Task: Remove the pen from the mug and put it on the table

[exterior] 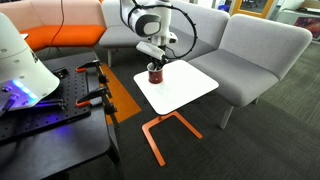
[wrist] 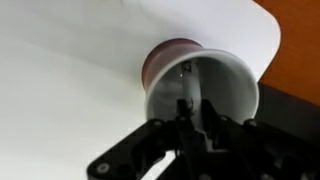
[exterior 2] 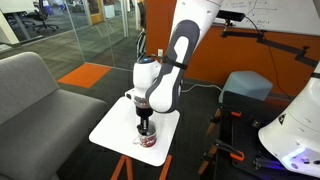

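Observation:
The dark red-brown mug [exterior: 154, 73] stands near one edge of the white square table [exterior: 190, 85], and both show in both exterior views, the mug [exterior 2: 147, 137] on the table [exterior 2: 113, 127]. My gripper [exterior: 154, 63] [exterior 2: 146, 123] reaches straight down into the mug. In the wrist view the mug [wrist: 160, 60] shows its pale inside. The fingers [wrist: 196, 108] are drawn close together inside its mouth. A thin pale pen [wrist: 184, 72] shows at the fingertips against the mug's inner wall. The pen is too small to make out in the exterior views.
A black workbench [exterior: 50, 110] with orange clamps stands beside the table. Grey sofa seats [exterior: 250, 55] curve behind it, and another seat [exterior 2: 30, 90] is close by. The table's orange metal base [exterior: 160, 128] rests on dark carpet.

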Robot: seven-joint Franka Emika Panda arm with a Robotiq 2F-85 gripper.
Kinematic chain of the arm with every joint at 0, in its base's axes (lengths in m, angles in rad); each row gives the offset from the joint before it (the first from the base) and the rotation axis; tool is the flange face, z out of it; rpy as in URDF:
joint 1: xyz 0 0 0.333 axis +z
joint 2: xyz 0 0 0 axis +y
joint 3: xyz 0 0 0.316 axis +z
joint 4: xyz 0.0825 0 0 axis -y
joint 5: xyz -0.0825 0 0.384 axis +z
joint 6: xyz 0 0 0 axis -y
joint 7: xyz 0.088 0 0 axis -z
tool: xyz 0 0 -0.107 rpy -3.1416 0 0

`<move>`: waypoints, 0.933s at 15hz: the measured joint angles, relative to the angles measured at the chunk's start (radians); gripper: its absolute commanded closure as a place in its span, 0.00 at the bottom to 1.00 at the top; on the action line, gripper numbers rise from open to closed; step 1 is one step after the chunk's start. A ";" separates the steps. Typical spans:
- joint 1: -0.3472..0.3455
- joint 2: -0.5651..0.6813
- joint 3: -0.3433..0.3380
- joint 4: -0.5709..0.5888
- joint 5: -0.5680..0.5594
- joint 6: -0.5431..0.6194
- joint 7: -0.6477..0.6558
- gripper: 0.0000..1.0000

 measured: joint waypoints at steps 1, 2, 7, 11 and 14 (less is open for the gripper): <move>0.000 -0.003 0.001 0.001 0.000 -0.001 0.000 0.95; 0.000 -0.010 0.006 0.001 0.000 -0.005 0.000 0.95; 0.089 -0.141 -0.019 0.004 -0.051 -0.165 0.044 0.95; 0.269 -0.239 -0.139 0.069 -0.195 -0.426 0.168 0.95; 0.327 -0.219 -0.183 0.177 -0.342 -0.564 0.183 0.95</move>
